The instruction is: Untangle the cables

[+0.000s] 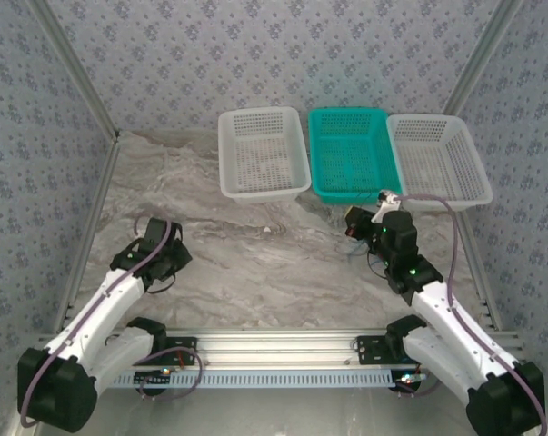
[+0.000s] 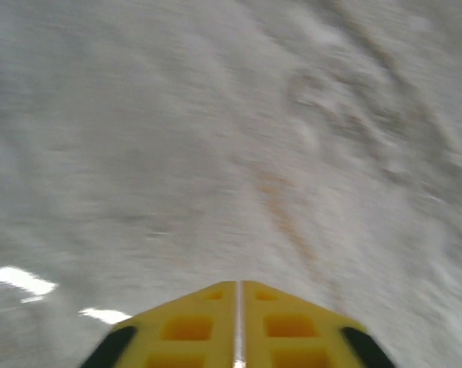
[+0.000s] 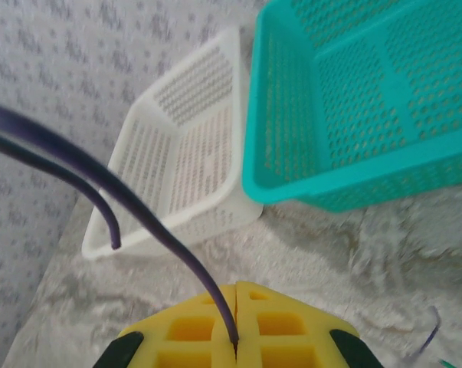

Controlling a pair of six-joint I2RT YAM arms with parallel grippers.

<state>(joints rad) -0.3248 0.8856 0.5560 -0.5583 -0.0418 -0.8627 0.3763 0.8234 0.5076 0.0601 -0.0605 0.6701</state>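
Observation:
My right gripper [image 3: 236, 285] is shut on a thin dark purple-blue cable [image 3: 139, 207]. The cable rises from between the yellow fingers and arcs up to the left, and a second strand of it ends free beside it. More thin cable ends [image 3: 428, 333] lie blurred on the table at the lower right. From above, the right gripper [image 1: 353, 224] sits just in front of the teal basket. My left gripper [image 1: 174, 259] hovers low over bare marble at the left. Its yellow fingers [image 2: 192, 326] stand a thin slit apart around the tip [image 2: 237, 284], with nothing between them.
Three perforated baskets line the back: white [image 1: 263, 111], teal [image 1: 349, 193] and white [image 1: 437, 118]. Close ahead of the right gripper are the teal basket [image 3: 338, 184] and the left white basket [image 3: 177, 222]. Patterned walls close in both sides, and a metal rail [image 1: 274, 345] crosses the near edge.

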